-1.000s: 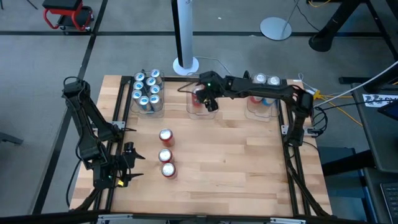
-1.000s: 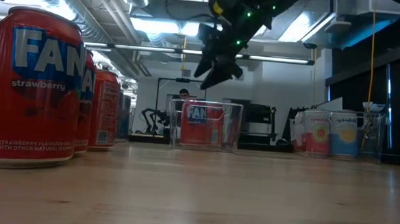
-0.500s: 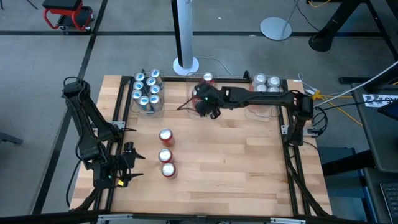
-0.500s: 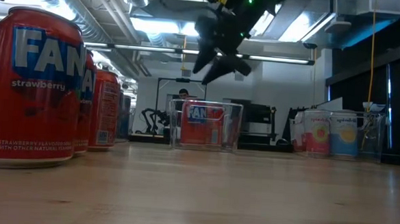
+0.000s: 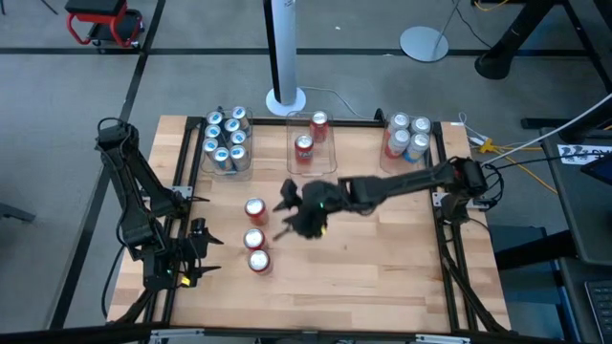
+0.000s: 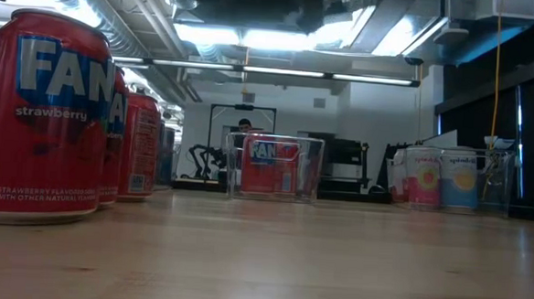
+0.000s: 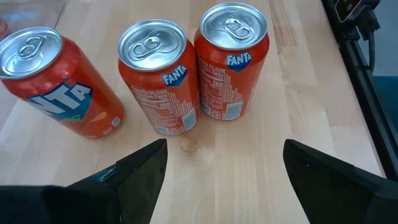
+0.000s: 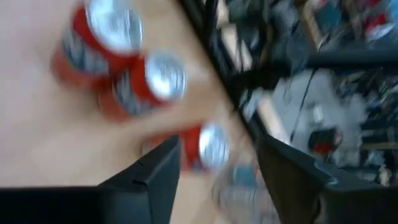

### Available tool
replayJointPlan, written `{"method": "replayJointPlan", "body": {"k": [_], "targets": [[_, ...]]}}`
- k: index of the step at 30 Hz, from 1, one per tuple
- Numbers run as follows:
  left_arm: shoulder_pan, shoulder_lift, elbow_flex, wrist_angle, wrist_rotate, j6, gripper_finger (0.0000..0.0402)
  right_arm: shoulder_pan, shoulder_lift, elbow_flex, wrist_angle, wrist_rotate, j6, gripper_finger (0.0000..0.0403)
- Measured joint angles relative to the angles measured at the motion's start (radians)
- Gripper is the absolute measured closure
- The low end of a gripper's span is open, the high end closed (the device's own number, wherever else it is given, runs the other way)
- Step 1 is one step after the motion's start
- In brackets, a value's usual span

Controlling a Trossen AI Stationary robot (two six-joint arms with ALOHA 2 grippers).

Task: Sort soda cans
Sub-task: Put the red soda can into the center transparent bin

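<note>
While right gripper hangs mid-table, jaws parted, holding nothing, 3 red soda cans stand just beside it, untouched. Left gripper parked opposite side of cans, jaws apart, empty.

The pale wooden plank table carries three clear rectangular plastic bins along its far edge. Three red cylindrical soda cans stand bare at near left
</note>
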Motion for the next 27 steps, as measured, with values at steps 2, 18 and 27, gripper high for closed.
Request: {"method": "replayJointPlan", "body": {"k": [2,18,27], "targets": [[0.0,0.0,0.0,0.001,0.0,-0.009,0.0094,0.04,0.008,0.001,0.034,0.002,0.001,0.0169],[0.238,-0.001,0.109,0.158,0.017,0.176,0.0094,0.382,0.06,-0.059,0.056,0.465,0.18,0.007],[0.646,-0.002,0.207,0.034,0.218,0.27,0.0094,0.62,0.061,-0.279,0.066,0.919,0.566,0.009]]}}
